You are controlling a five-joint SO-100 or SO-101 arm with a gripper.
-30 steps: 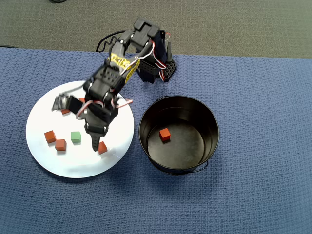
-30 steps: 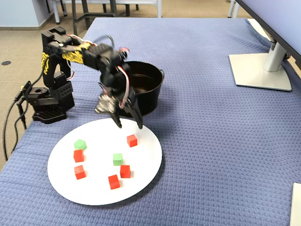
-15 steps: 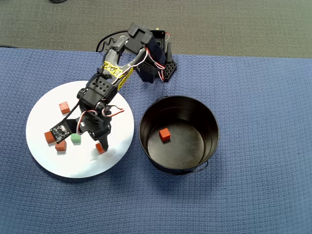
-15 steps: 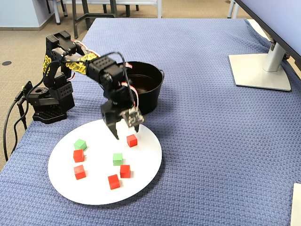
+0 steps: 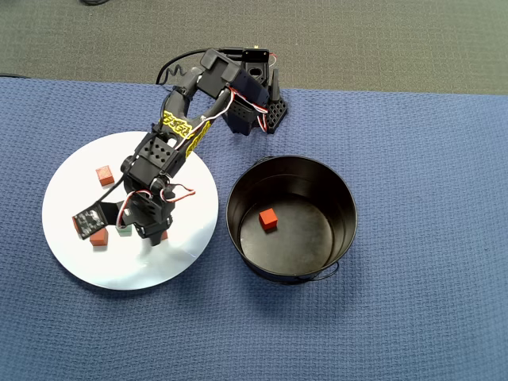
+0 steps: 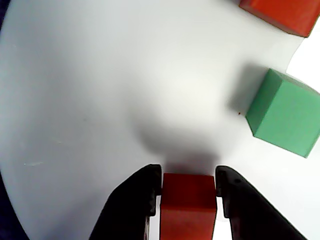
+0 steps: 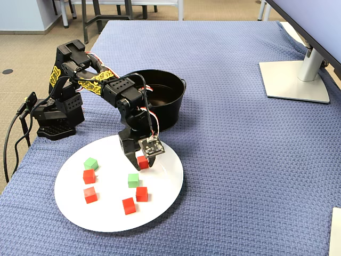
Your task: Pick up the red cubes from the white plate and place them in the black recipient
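My gripper [image 6: 188, 175] is shut on a red cube [image 6: 187, 202], with a black jaw pressed on each side of it, low over the white plate [image 6: 100, 100]. The fixed view shows the gripper [image 7: 139, 161] and the held cube [image 7: 142, 162] at the plate's [image 7: 106, 218] far right part. Several other red cubes lie loose on the plate, for example one at the left [image 7: 89, 176] and one near the front [image 7: 128, 205]. The black recipient [image 5: 341, 198] stands right of the plate [image 5: 79, 262] and holds one red cube [image 5: 268, 220].
Two green cubes [image 7: 91, 163] [image 7: 133, 180] lie on the plate; one sits close ahead and to the right of the jaws [image 6: 285, 112]. The arm's base [image 7: 56, 114] stands behind the plate. A monitor stand [image 7: 293, 80] is at the far right on the blue cloth.
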